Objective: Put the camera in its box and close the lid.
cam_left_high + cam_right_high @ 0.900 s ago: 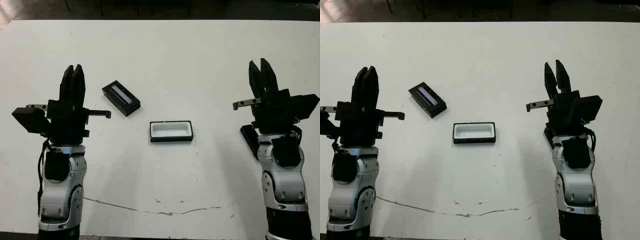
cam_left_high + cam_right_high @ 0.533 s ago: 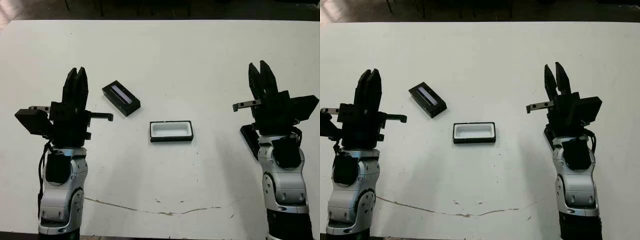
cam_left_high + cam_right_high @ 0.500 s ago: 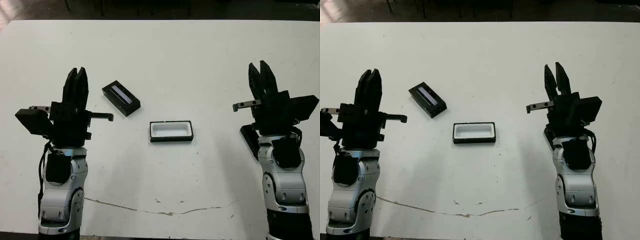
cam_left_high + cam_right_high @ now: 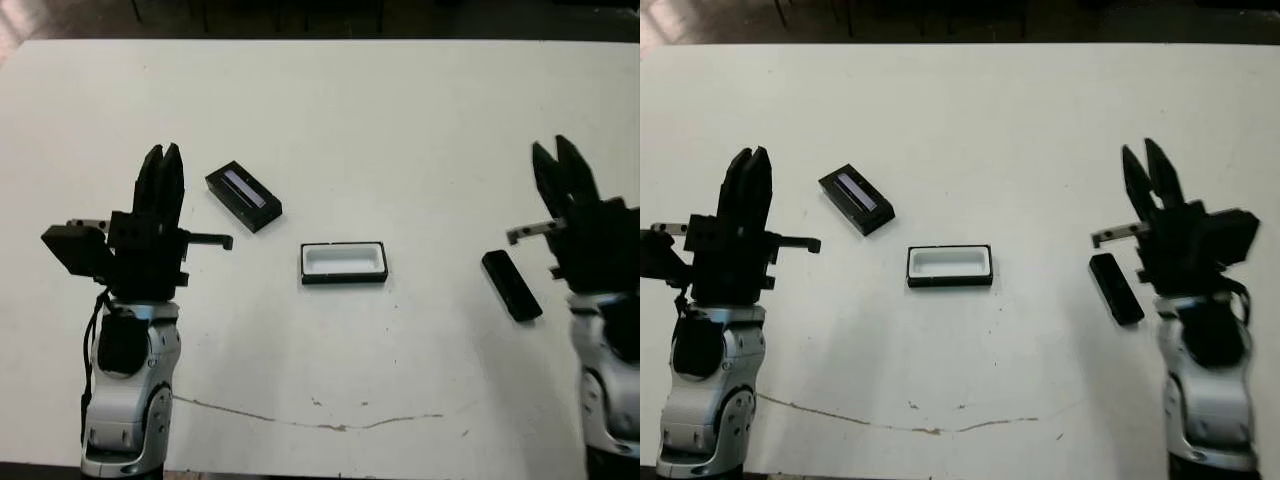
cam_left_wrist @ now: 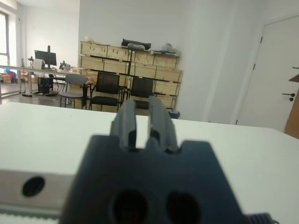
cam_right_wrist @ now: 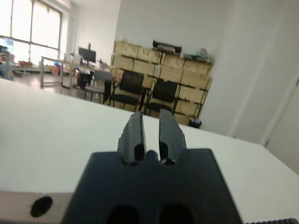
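Right arm (image 4: 1200, 300) outward, camera (image 4: 1115, 288) uncovered.

- Matt white surface (image 4: 400, 130), smooth, marked by a thin dark crack near its front edge.
- Black-walled box (image 4: 343, 263), white lining inside.
- Matt black lid (image 4: 243, 196), pale strip on top.
- Dark, smooth camera (image 4: 511, 285).

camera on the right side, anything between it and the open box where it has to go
Nothing visible. The camera lies flat beside the right gripper, and only bare white table separates it from the box. The lid sits beyond the box, toward the left gripper.
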